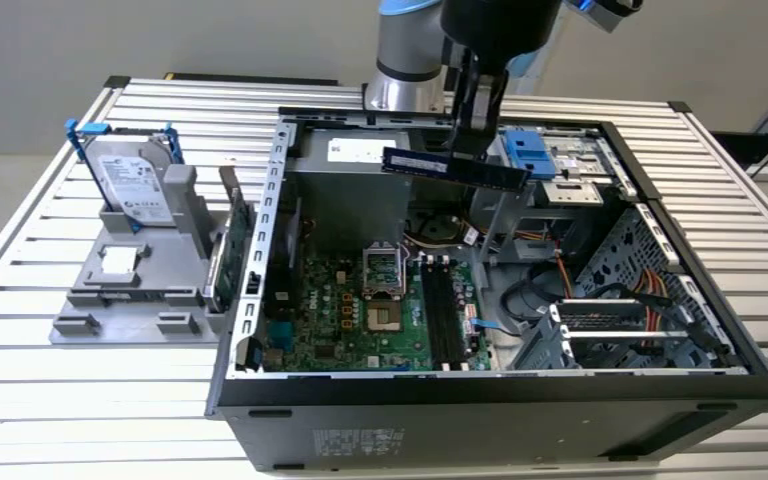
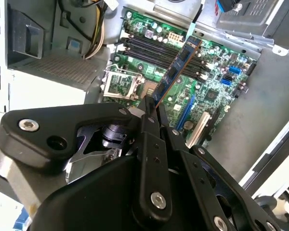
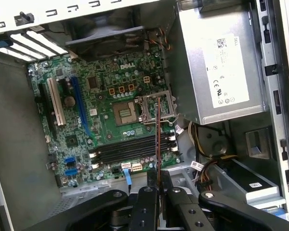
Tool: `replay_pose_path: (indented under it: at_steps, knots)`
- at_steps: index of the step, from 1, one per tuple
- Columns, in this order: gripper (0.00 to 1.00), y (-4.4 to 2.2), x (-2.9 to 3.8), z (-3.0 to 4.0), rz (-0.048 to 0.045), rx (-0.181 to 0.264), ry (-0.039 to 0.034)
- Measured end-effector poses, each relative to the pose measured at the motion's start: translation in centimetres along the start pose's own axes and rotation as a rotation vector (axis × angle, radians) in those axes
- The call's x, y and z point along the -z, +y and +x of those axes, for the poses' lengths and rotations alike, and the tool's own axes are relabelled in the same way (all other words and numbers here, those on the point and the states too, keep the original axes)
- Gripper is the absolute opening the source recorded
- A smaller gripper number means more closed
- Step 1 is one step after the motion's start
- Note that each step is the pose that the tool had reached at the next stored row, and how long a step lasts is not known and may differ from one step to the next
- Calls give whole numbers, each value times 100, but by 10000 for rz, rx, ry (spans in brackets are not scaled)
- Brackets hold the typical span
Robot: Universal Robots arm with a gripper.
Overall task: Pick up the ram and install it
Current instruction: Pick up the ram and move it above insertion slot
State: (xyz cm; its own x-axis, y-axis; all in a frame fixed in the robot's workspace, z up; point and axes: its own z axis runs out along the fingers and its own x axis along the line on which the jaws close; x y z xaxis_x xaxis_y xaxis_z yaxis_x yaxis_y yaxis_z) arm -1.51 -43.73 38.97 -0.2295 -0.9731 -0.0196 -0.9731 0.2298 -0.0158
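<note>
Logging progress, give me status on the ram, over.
Gripper shut on ram. Ram held in air over open case, not in memory slots. Cables beside slots, not across them.

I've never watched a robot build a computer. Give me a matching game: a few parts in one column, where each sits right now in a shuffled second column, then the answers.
Parts:
1. ram
2. hard drive
3. memory slots
4. power supply

Places:
A. empty, on the green motherboard
B. standing in the grey holder beside the case
C. silver box mounted inside the case
D. clamped in the gripper, above the open case

Pairs: 1-D, 2-B, 3-A, 4-C
</note>
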Motion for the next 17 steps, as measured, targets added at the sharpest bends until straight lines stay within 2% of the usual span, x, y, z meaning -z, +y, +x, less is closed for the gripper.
replay_pose_path:
  at_steps: [17]
  knots:
    - [0, -29, 1, 45, 15, -910, 16]
